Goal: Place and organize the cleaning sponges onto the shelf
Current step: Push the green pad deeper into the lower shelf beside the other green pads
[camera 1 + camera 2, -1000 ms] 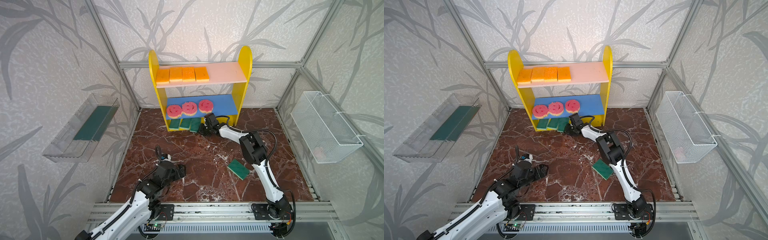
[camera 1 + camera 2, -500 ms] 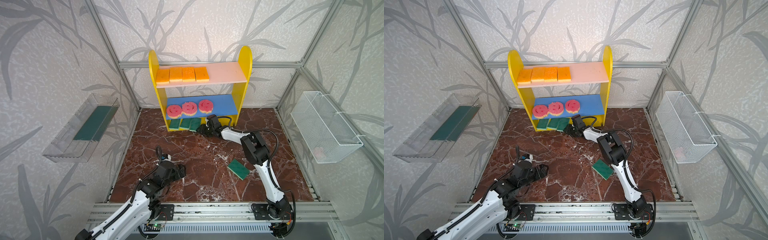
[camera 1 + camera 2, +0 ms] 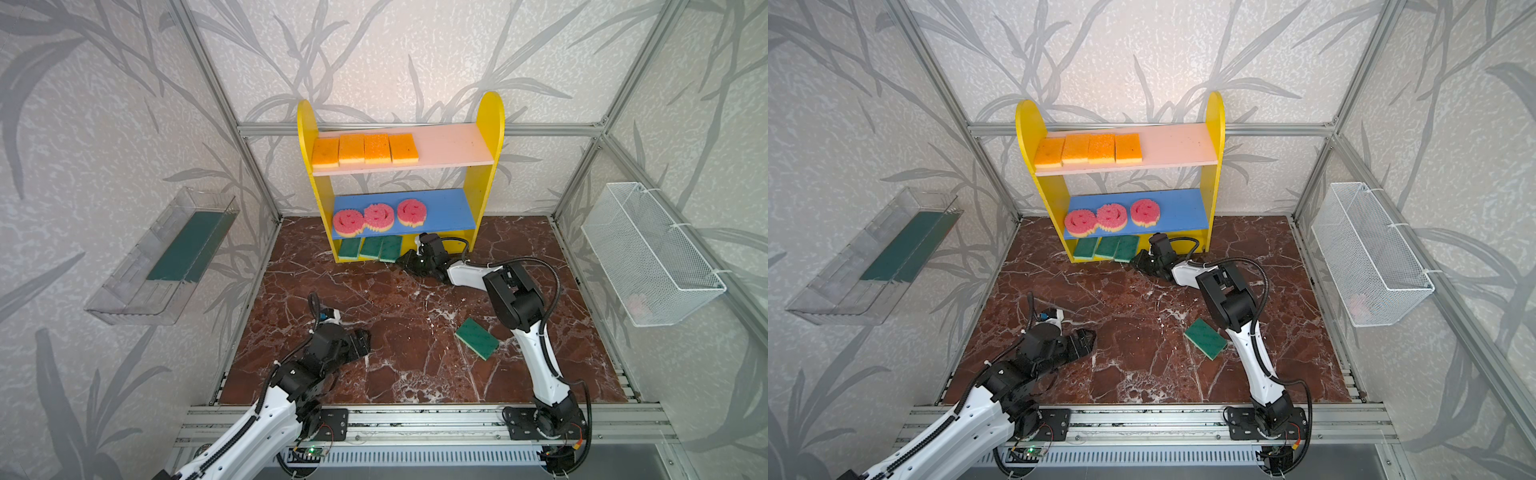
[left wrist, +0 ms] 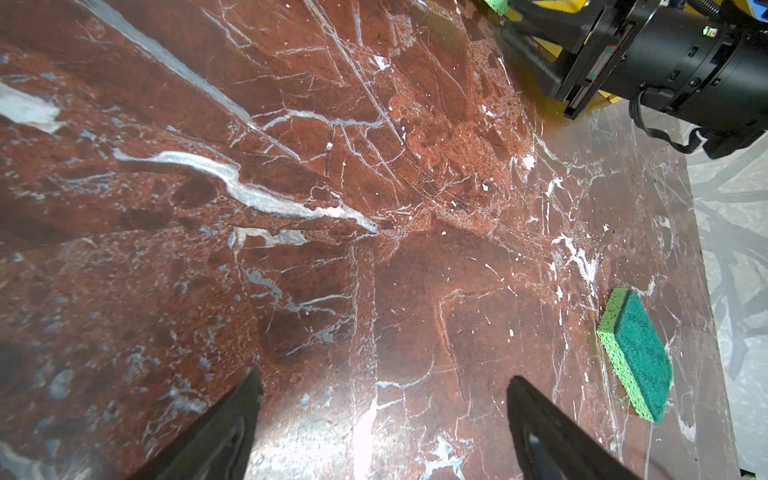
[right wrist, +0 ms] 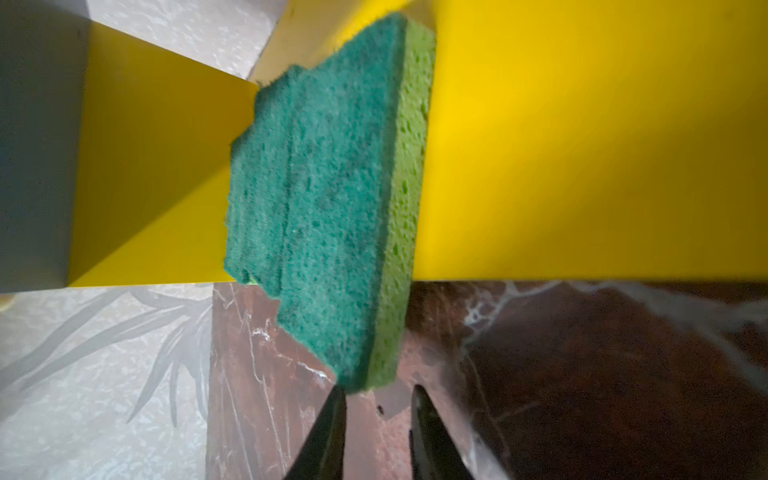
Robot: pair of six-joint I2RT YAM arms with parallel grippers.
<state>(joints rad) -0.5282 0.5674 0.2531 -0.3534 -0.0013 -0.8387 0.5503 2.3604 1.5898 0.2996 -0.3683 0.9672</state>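
As the count stands: ten of twelve sponges are on the shelf (image 3: 490, 124) — two are left.
Left gripper (image 4: 383, 377): nearest the rail, low over the floor (image 3: 415, 299); fingers spread wide, holding and touching nothing.
Loose green sponge (image 3: 477, 338): flat on the floor beside the right arm, well apart from the shelf; yet to be fetched.
Right gripper (image 5: 378, 392): at the shelf's foot; fingers a narrow gap apart with nothing between them; one tip is just beside, perhaps touching, the end sponge's jutting corner.
Yellow base: three green sponges (image 3: 371, 248) in a row; the end sponge (image 5: 332, 208) overhangs the front edge and probably wants nudging in; there is room beside it for the fourth.
Blue board: three pink smiley sponges (image 3: 379, 217), in a row at the left.
Pink board: four orange sponges (image 3: 351, 149), side by side at the left.
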